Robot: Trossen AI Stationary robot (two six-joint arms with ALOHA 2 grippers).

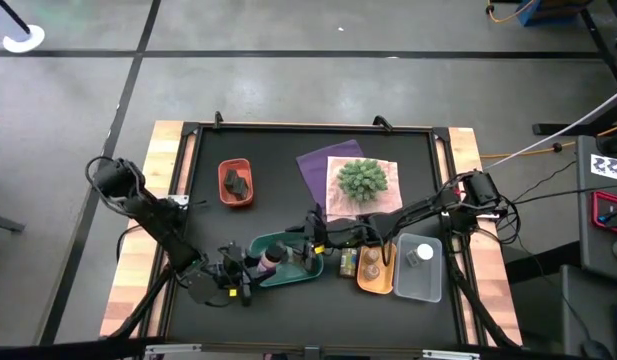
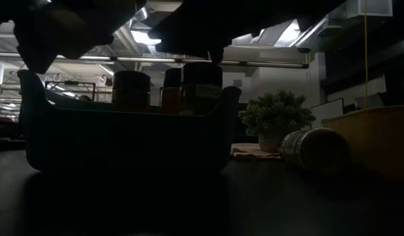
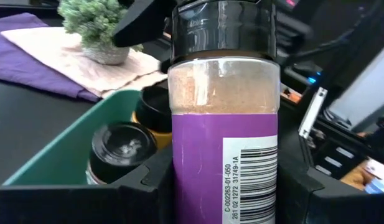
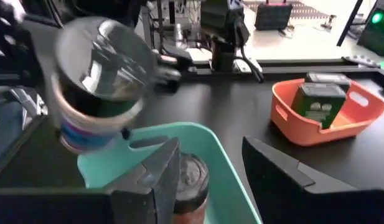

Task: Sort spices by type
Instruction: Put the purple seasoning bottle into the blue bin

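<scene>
- My left gripper (image 1: 250,268) is clamped on a purple-labelled spice jar (image 3: 224,124), upright, at the teal tray (image 1: 288,275).
- My right gripper (image 1: 310,235) is over the same tray, fingers part open; whether they hold anything, I cannot tell.
- Three dark-capped jars (image 3: 120,152) stand inside the tray.

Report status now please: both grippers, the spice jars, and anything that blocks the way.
Left gripper shut on purple-label jar, at teal tray. Right gripper over the tray; grip unclear. Three jars in tray already, one black-capped jar near.
</scene>
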